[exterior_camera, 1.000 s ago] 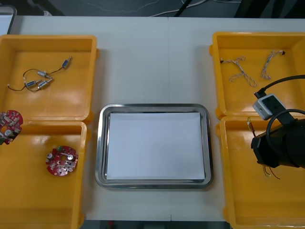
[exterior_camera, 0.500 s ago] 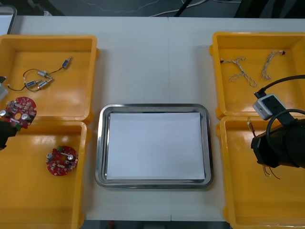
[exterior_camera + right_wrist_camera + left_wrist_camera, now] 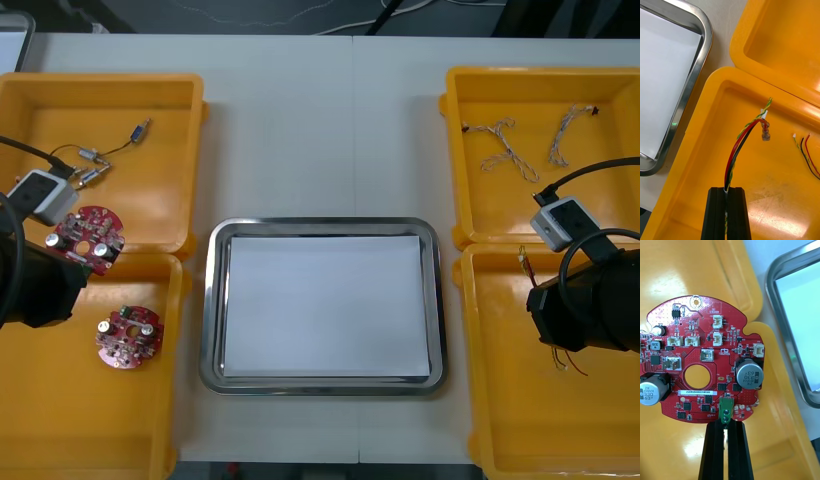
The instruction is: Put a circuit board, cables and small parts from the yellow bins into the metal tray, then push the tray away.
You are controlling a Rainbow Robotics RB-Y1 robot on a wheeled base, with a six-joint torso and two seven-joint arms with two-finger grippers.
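My left gripper point(image 3: 726, 424) is shut on the green connector at the rim of a round red circuit board point(image 3: 703, 363). In the front view that board point(image 3: 88, 238) hangs over the wall between the two left yellow bins, ahead of my left arm point(image 3: 30, 285). A second red board point(image 3: 128, 336) lies in the near left bin point(image 3: 90, 420). My right gripper point(image 3: 727, 189) is shut on a red and yellow cable point(image 3: 743, 144) above the near right bin point(image 3: 778, 180). The metal tray point(image 3: 215, 300), white inside, sits in the middle.
The far left bin point(image 3: 110, 90) holds small metal parts point(image 3: 90, 165) on black cable. Twisted whitish cables point(image 3: 505, 145) lie in the far right bin point(image 3: 460, 80). Another thin cable point(image 3: 805, 153) rests on the near right bin's floor.
My left arm has come in from the left edge, carrying the circuit board rightward towards the tray. The right arm and its cable have not moved.
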